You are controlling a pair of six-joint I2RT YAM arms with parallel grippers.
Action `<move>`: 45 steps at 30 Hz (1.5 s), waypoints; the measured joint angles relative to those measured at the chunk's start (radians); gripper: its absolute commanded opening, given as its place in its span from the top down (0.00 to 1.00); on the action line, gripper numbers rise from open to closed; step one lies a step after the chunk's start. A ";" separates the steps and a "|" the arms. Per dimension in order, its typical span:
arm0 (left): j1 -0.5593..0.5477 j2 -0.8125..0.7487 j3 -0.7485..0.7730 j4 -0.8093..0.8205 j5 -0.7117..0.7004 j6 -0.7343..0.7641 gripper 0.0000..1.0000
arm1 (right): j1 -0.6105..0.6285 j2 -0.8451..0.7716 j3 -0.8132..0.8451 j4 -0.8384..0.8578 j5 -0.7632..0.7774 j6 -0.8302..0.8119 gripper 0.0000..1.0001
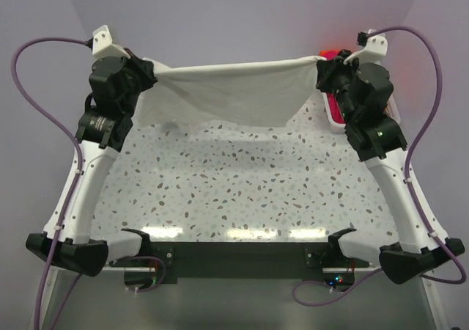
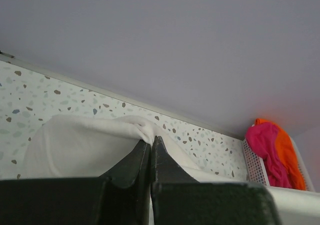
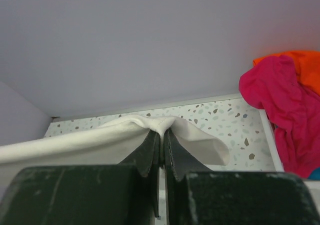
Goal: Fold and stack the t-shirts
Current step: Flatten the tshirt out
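A cream-white t-shirt (image 1: 234, 88) hangs stretched between my two grippers over the far part of the table. My left gripper (image 1: 150, 73) is shut on its left top edge; in the left wrist view the gripper (image 2: 150, 141) pinches the cloth (image 2: 75, 140). My right gripper (image 1: 327, 64) is shut on the right top edge; in the right wrist view the gripper (image 3: 162, 132) pinches the hem (image 3: 100, 135). The magenta-pink tee (image 3: 280, 115) and the orange tee (image 3: 305, 67) lie crumpled in the basket. A sliver of teal (image 3: 314, 174) shows under them.
The white slatted basket (image 2: 256, 165) stands at the far right, partly behind my right arm (image 1: 370, 110). The speckled table (image 1: 242, 183) runs toward the near edge, with the arm bases (image 1: 66, 249) at the corners. Grey walls close the back.
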 measured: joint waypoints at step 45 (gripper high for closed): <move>0.048 -0.302 -0.791 -0.318 -0.227 -0.467 0.21 | -0.053 -0.107 -0.884 -0.064 -0.193 0.288 0.34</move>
